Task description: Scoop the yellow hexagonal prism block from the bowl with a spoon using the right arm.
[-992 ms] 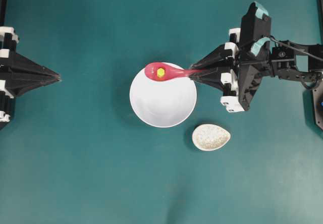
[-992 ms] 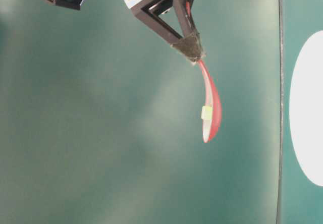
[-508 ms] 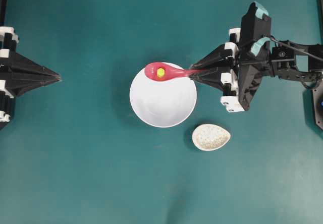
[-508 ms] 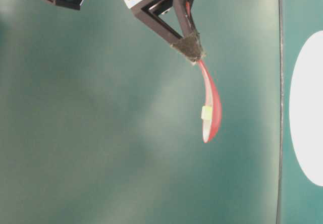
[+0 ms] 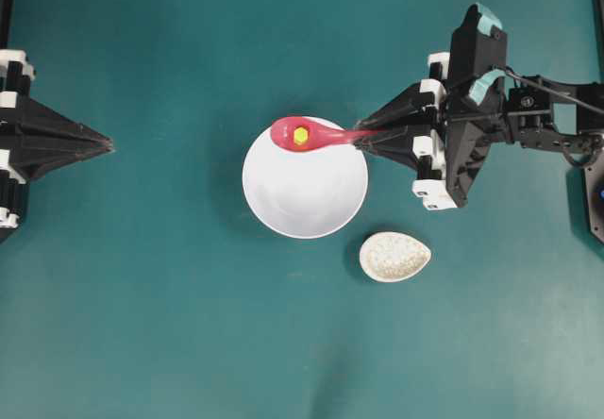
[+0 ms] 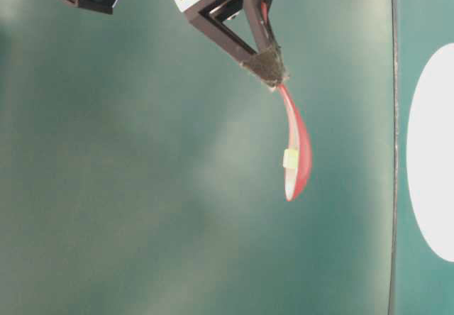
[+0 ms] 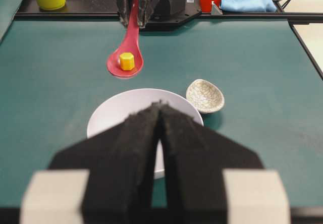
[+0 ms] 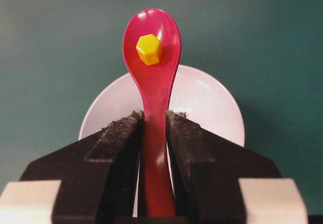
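We see the right tool (image 8: 154,128) clamped on the handle of the red spoon (image 8: 153,57), its two black fingers (image 8: 118,148) pressing the handle from either side. The spoon is held roughly level above the surface, lifted clear of the white bowl (image 5: 305,197). In the overhead view the spoon's scoop lies over the bowl's far rim, with the handle running right to the tool. The small yellow block (image 5: 300,136) sits inside the scoop, near its middle, and the wrist view shows it (image 8: 149,49) resting flat there. The side view shows the spoon (image 6: 298,152) hanging free in the air with the block (image 6: 290,159) in its hollow.

Just right of the bowl's near side lies a small speckled dish (image 5: 394,256), apart from the bowl. Both the bowl and the dish rest on the green surface (image 5: 170,325).

At the left edge, the left tool (image 5: 107,142) is well apart from the bowl, its fingers pressed together with nothing between them.
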`<state>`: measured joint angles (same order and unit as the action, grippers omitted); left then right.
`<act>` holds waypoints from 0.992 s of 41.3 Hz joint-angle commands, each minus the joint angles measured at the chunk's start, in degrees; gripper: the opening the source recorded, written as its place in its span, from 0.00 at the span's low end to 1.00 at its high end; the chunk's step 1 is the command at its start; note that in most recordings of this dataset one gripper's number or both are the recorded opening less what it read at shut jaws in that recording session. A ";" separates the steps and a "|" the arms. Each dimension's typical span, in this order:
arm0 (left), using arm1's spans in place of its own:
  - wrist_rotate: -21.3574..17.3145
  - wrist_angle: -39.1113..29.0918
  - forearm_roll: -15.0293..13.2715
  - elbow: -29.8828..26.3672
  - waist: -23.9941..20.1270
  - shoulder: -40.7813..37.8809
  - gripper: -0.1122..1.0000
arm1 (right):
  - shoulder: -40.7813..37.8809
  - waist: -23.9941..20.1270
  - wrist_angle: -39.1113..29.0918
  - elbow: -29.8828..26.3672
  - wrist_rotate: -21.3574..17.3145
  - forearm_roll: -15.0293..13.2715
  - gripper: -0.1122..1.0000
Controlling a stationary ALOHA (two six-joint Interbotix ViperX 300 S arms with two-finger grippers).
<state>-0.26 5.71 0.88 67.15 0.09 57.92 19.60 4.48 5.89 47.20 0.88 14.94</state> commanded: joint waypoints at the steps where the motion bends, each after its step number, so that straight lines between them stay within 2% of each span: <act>1: 0.00 0.26 0.18 -1.49 0.00 -0.18 0.10 | 0.53 -0.09 0.35 -0.62 0.18 -0.09 0.31; 30: -0.09 0.26 0.18 -1.49 0.00 -0.18 0.10 | 0.53 -0.09 0.18 -0.53 0.18 -0.44 0.31; 41: -0.09 0.26 0.18 -1.49 0.00 -0.09 0.10 | 0.53 -0.09 0.18 -0.53 0.18 -2.02 0.31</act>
<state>-0.26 5.71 0.97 67.24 0.09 58.01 19.60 4.39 5.80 47.20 0.97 13.45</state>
